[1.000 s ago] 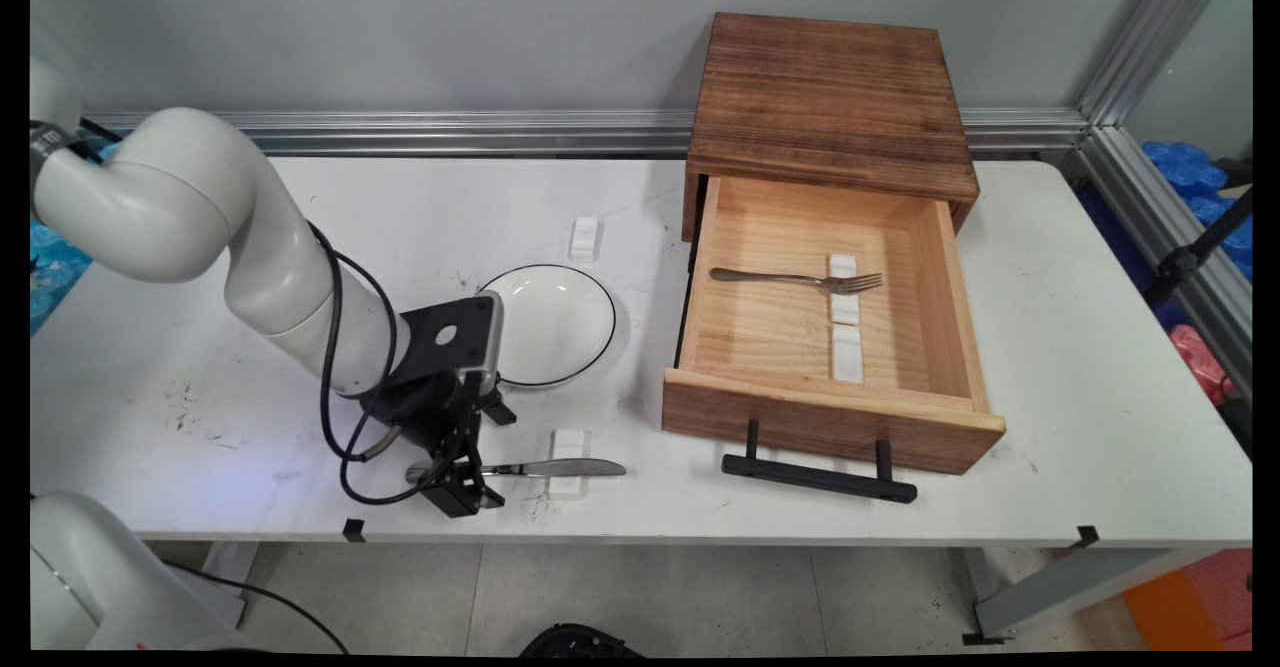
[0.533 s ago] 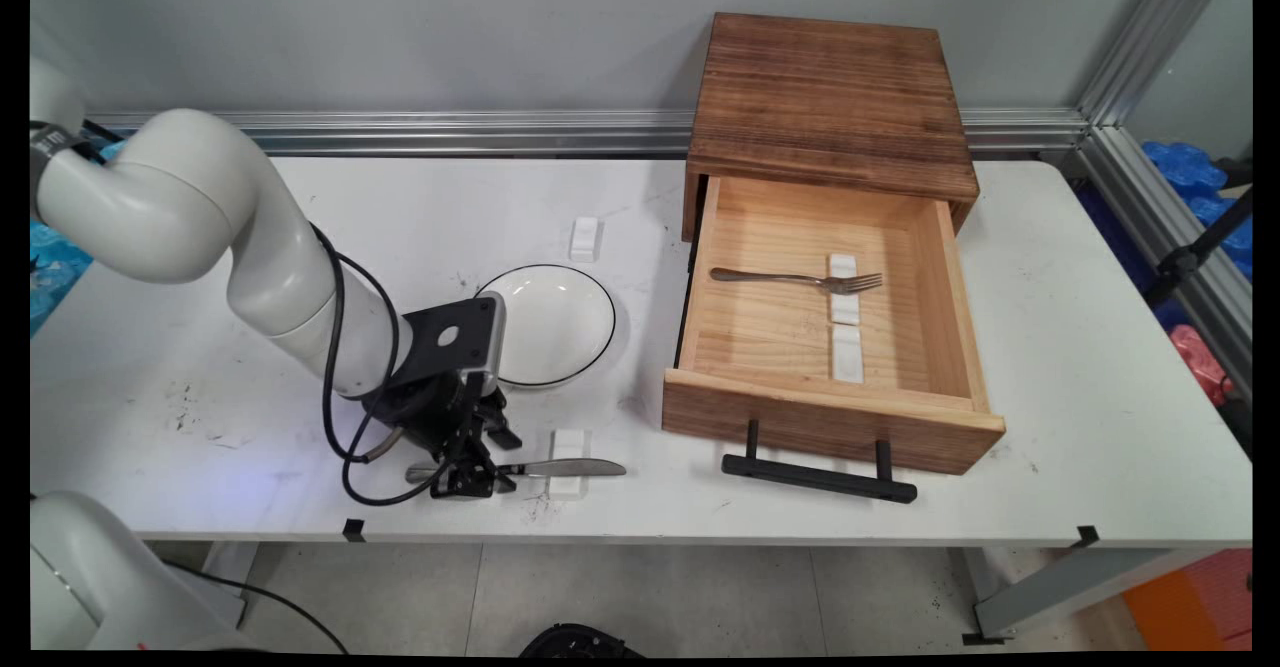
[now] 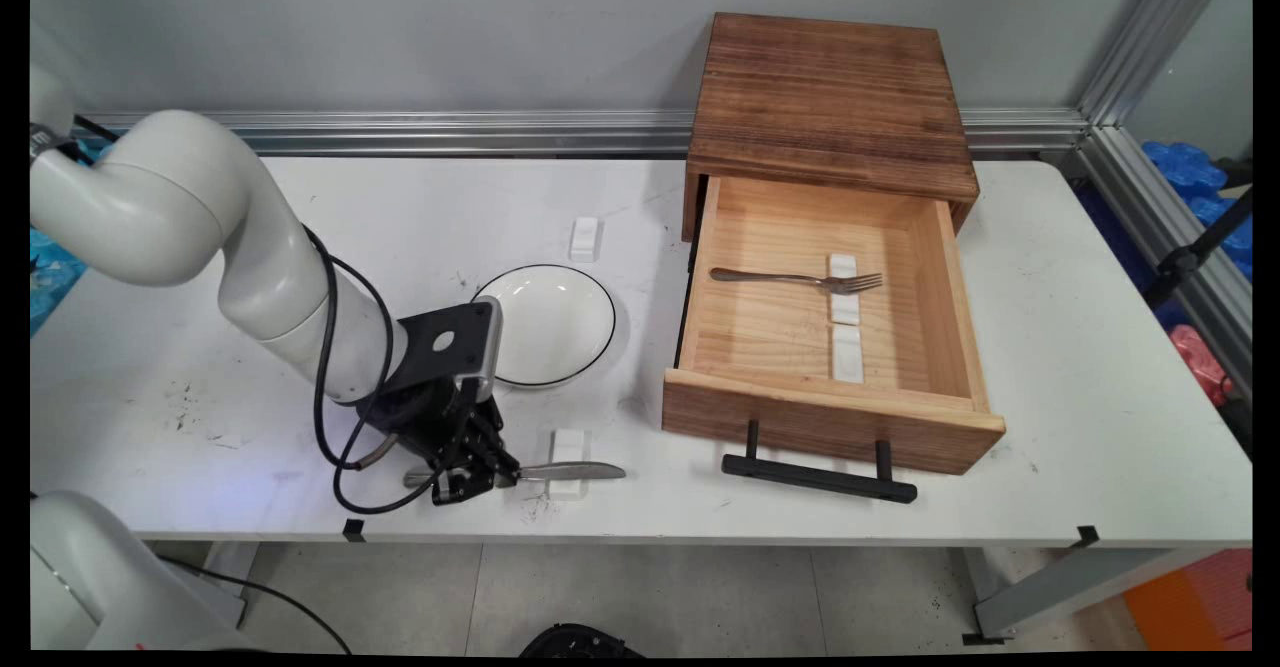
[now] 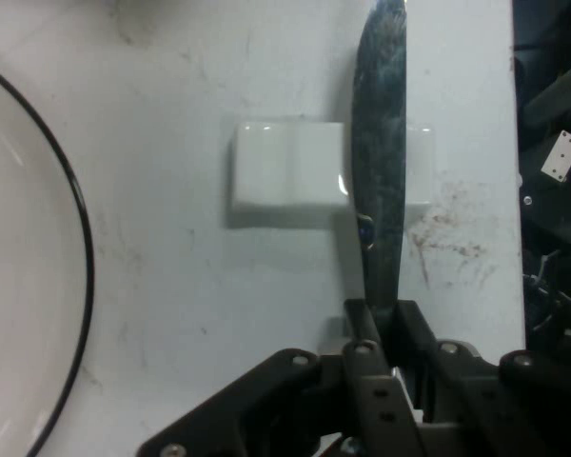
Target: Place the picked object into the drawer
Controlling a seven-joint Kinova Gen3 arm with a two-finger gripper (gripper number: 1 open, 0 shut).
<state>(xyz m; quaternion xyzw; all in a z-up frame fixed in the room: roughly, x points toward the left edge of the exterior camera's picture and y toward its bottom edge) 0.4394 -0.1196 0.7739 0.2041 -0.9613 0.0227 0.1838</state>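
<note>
Gripper (image 3: 468, 477) has closed on knife (image 3: 560, 469) — fork (image 3: 795, 278) in drawer (image 3: 925, 277).

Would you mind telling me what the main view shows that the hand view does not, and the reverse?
Only the main view shows the open wooden drawer with a fork inside, and a small white rest behind the plate. Only the hand view shows the gripper shut on the knife's handle up close. Both show the knife lying across a white rest and the black-rimmed plate.

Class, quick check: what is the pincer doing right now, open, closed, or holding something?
Pincer: closed on the knife, which lies across a small white rest on the table.
</note>
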